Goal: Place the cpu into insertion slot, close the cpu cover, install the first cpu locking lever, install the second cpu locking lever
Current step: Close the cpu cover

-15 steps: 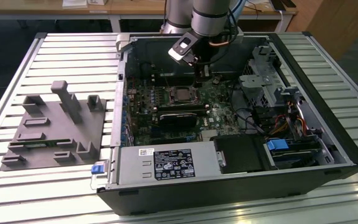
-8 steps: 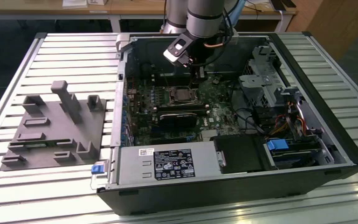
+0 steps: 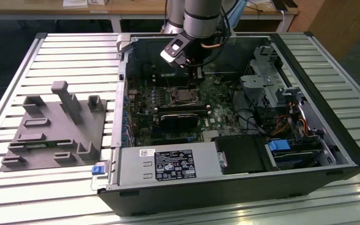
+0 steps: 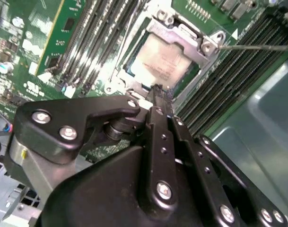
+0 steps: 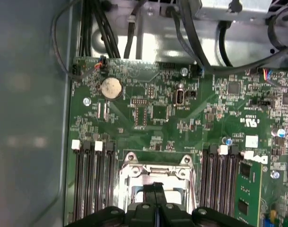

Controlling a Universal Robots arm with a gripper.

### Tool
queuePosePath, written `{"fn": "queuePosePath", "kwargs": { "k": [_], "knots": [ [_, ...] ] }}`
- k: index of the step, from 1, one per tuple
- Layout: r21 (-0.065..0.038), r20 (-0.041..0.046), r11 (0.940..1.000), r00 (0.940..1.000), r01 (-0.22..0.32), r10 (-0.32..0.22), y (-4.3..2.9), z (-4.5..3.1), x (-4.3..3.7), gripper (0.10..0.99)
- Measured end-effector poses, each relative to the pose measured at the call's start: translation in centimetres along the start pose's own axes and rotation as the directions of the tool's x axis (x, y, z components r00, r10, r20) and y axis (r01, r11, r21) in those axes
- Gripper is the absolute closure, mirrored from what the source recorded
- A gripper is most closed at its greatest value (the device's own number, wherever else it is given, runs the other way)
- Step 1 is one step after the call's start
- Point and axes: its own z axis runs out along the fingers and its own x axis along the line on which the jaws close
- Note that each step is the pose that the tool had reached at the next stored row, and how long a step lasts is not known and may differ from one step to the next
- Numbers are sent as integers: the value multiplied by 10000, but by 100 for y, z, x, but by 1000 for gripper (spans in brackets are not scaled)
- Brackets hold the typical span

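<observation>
The cpu [image 4: 159, 64] lies flat in the insertion slot [image 3: 181, 96] on the green board, its silver-grey top showing. The cpu cover [image 4: 181, 35] is folded down over it, its silvery frame also seen in the first wrist view [image 5: 155, 171]. A thin metal locking lever [image 4: 257, 46] sticks out sideways from the socket's corner. My gripper [image 4: 156, 91] hangs just above the socket's edge, fingers shut together with nothing between them. It also shows in the first wrist view [image 5: 156, 188] and, reaching down into the case, in the exterior view [image 3: 191, 75].
Long black memory slots [image 5: 91, 184] flank the socket on both sides. A coin battery [image 5: 110, 87] and cables [image 5: 101, 28] lie beyond it. In the exterior view, a power supply [image 3: 167, 164], a drive cage [image 3: 273, 84] and a grey fixture [image 3: 55, 126] on the left.
</observation>
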Motion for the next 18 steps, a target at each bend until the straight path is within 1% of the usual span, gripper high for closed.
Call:
{"fn": "queuePosePath", "kwargs": {
  "k": [6,11,18],
  "knots": [
    [0,0,10000,10000,0,0,-12,0,0,973],
    [0,0,10000,10000,1,-1,-36,1,1,973],
    [0,0,10000,10000,0,0,-135,8,4,973]
  ]
}}
